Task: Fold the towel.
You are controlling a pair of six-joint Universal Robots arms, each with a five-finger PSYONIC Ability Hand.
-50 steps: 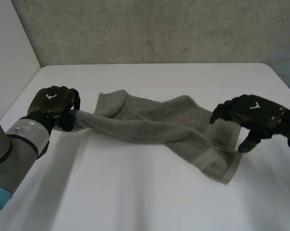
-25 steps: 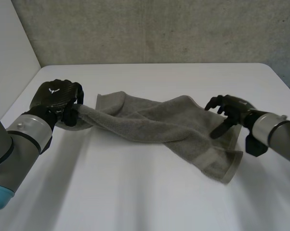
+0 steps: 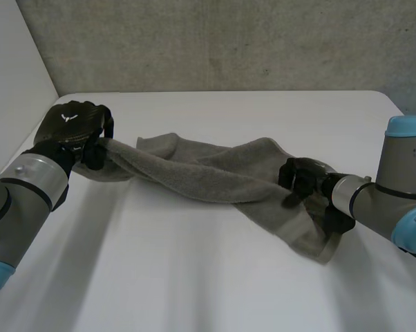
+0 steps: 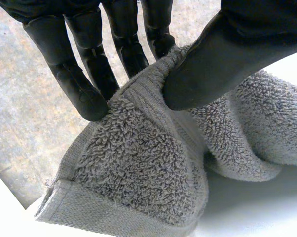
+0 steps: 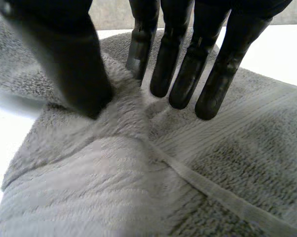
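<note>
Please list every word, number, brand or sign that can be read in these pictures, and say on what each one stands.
Words or numbers: none can be read.
Sign: one small white emblem, a shape without letters, on the back of the left hand.
Towel: no label or print shows on it.

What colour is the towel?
The towel is plain grey; clearest in the left wrist view.

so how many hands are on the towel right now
2. The left hand pinches the towel at its end on the robot's left. The right hand presses straight fingers onto it near the opposite end.
</note>
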